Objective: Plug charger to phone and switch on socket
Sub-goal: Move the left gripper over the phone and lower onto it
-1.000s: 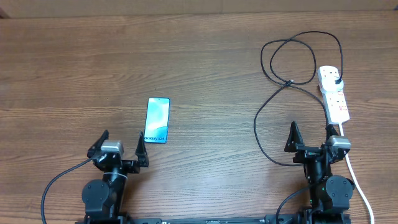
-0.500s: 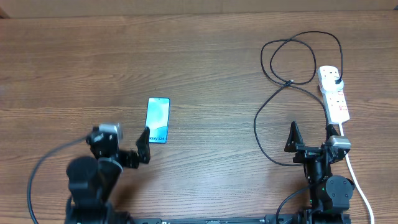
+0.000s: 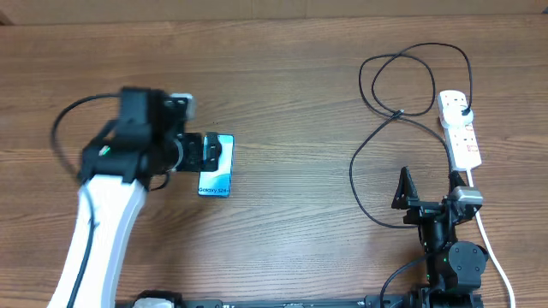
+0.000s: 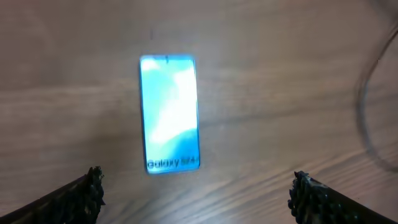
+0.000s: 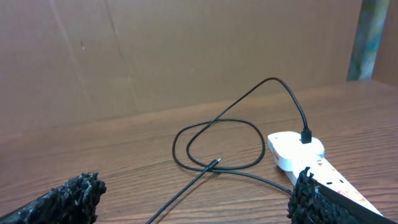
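Observation:
The phone [image 3: 219, 168] lies flat on the table left of centre, blue-teal screen up, dark text at its near end; it also shows in the left wrist view [image 4: 169, 113]. My left gripper [image 3: 204, 151] hovers open over the phone's far end; its fingertips [image 4: 196, 190] are wide apart. The black charger cable [image 3: 377, 120] loops at the right, its connector tip [image 5: 214, 163] free on the wood, its plug [image 5: 306, 135] in the white socket strip [image 3: 460, 130]. My right gripper [image 3: 428, 190] is open, near the strip's front end.
The strip's white cord [image 3: 495, 257] runs down the right side past the right arm's base. A brown wall [image 5: 186, 50] stands behind the table's far edge.
My left arm has swung up and forward from its rest position at the front, and its gripper is now above the phone. The right arm, cable and strip have not moved.

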Controlling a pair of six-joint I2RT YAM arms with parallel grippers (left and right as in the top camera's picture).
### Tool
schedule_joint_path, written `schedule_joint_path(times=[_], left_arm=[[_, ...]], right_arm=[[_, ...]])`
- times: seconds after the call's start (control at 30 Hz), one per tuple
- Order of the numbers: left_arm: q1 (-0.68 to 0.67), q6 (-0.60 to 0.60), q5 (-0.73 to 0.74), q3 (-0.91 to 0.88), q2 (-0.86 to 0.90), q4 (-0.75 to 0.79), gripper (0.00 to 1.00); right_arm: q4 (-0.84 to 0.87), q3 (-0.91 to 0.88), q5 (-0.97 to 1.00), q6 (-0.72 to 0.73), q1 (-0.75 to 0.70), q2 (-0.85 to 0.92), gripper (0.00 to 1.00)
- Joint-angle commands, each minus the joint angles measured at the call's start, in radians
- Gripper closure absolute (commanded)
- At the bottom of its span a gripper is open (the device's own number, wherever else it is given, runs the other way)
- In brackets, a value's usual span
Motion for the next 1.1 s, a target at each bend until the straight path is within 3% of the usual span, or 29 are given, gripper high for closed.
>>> schedule_joint_path(times=[0.0,0.43,0.6,1.07], left_arm=[[-0.061,0.02,-0.072,0.017,0.119,-0.034,0.0],[-0.067,0.019,-0.084,0.017,0.447,0.063,0.0],[-0.067,-0.019,-0.209,0.017,0.507,0.13,0.0],[-0.067,-0.019,-0.108,0.016,0.563,0.196,0.0]], right_arm=[[0.006,-0.011,0.006,-0.007,0.006,-0.008,0.0],[0.006,-0.011,0.006,-0.007,0.006,-0.008,0.0],[0.006,-0.011,0.006,-0.007,0.006,-0.008,0.0],[0.006,-0.011,0.006,-0.007,0.006,-0.008,0.0]])
